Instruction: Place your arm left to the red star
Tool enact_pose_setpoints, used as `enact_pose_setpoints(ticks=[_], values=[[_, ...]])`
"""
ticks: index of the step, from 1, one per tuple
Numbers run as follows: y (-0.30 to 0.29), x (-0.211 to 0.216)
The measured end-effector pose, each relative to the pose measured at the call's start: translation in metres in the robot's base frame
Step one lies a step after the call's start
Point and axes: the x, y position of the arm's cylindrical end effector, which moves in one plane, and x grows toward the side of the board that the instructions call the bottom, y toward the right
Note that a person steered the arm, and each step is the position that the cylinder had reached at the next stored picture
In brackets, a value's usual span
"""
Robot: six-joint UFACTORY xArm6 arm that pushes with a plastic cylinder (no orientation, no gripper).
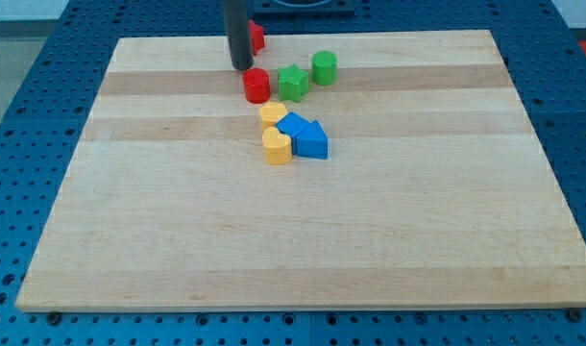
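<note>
Red star (258,37) sat touching my tip (242,68) on its right, mostly hidden; no gripper fitted, so state n/a.

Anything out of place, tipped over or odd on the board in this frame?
Nothing stands out. All blocks sit flat in the board's upper middle, none off the edge. My tip rests just left of the red star, which the rod partly hides.

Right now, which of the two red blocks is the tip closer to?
The red star at the view's top, partly hidden behind the rod; my tip sits just at its lower left. The red cylinder lies lower, apart.
</note>
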Motion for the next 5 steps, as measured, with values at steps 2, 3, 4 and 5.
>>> enact_pose_setpoints(ticks=[2, 3, 4, 5], values=[[-0.072, -0.029], [-0.079, -0.051], [-0.078, -0.052], [-0.067, -0.052]])
